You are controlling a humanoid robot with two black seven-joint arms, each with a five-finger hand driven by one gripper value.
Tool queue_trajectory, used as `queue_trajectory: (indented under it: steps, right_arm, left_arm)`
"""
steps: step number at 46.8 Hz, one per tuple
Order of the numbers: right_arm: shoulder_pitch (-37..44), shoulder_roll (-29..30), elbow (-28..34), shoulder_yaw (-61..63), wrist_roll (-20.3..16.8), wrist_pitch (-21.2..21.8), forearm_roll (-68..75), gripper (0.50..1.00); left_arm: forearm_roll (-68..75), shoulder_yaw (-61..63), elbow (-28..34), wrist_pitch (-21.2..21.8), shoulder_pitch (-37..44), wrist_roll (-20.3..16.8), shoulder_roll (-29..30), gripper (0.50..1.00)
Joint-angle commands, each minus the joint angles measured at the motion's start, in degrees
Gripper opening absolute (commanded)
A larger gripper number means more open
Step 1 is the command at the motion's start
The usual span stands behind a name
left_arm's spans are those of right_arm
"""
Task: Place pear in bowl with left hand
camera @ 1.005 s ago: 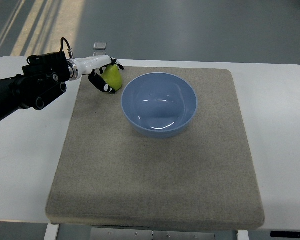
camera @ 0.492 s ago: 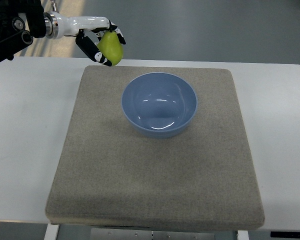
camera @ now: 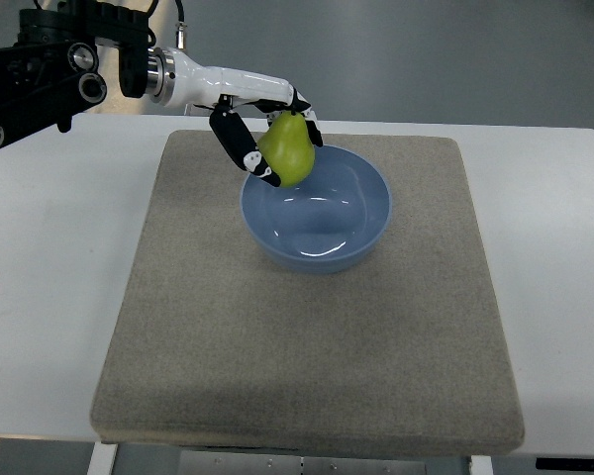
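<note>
Green pear (camera: 289, 150) above blue bowl (camera: 317, 210)

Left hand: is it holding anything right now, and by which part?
Yes. The left hand holds the pear around its body, fingers wrapped on both sides, stem end up, above the far-left rim of the bowl.

A yellow-green pear (camera: 289, 148) is seen against a pale blue bowl (camera: 361, 237), which is set on a grey-beige, speckled mat (camera: 307, 356). The desk (camera: 54, 297) is white; the left hand (camera: 262, 134) is white with black fingers (camera: 240, 148).
</note>
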Motion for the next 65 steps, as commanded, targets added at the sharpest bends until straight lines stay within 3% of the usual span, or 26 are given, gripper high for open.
queue_trajectory:
  steps: [1, 14, 18, 22, 25, 28, 31, 38, 52, 65]
  right_arm:
    - [0.0, 0.0, 0.0, 0.0, 0.0, 0.0, 0.0, 0.926]
    - [0.0, 0.0, 0.0, 0.0, 0.0, 0.0, 0.0, 0.926]
    - [0.0, 0.0, 0.0, 0.0, 0.0, 0.0, 0.0, 0.926]
    - [0.0, 0.0, 0.0, 0.0, 0.0, 0.0, 0.0, 0.926]
    - [0.0, 0.0, 0.0, 0.0, 0.0, 0.0, 0.0, 0.926]
    - [0.0, 0.0, 0.0, 0.0, 0.0, 0.0, 0.0, 0.926]
    - [0.0, 0.0, 0.0, 0.0, 0.0, 0.0, 0.0, 0.926]
    - [0.0, 0.0, 0.0, 0.0, 0.0, 0.0, 0.0, 0.926]
    - [0.0, 0.0, 0.0, 0.0, 0.0, 0.0, 0.0, 0.926]
    - [0.0, 0.0, 0.0, 0.0, 0.0, 0.0, 0.0, 0.926]
  left_arm:
    - [0.1, 0.4, 0.1, 0.2, 0.5, 0.5, -0.9, 0.5]
    - [0.4, 0.5, 1.2, 1.4, 3.4, 3.0, -4.9, 0.5]
    - [0.3, 0.4, 1.4, 1.5, 4.1, 3.8, -5.2, 0.589]
    - [0.2, 0.3, 1.6, 1.7, 4.6, 3.8, -5.8, 0.771]
    - [-0.1, 0.0, 1.8, 2.2, 4.7, 3.8, -5.8, 0.874]
    - [-0.8, -0.2, 1.9, 3.6, 4.7, 3.8, -5.8, 0.953]
    - [-1.0, -0.4, 2.2, 5.8, 4.7, 3.7, -5.8, 0.992]
    - [-3.4, -0.7, 2.3, 9.3, 4.8, 3.7, -5.4, 0.994]
    - [-19.7, -1.5, 3.3, 9.5, 4.1, 3.7, -4.0, 0.994]
    - [-29.2, -11.7, 7.9, 9.4, 9.0, 3.8, -0.3, 0.994]
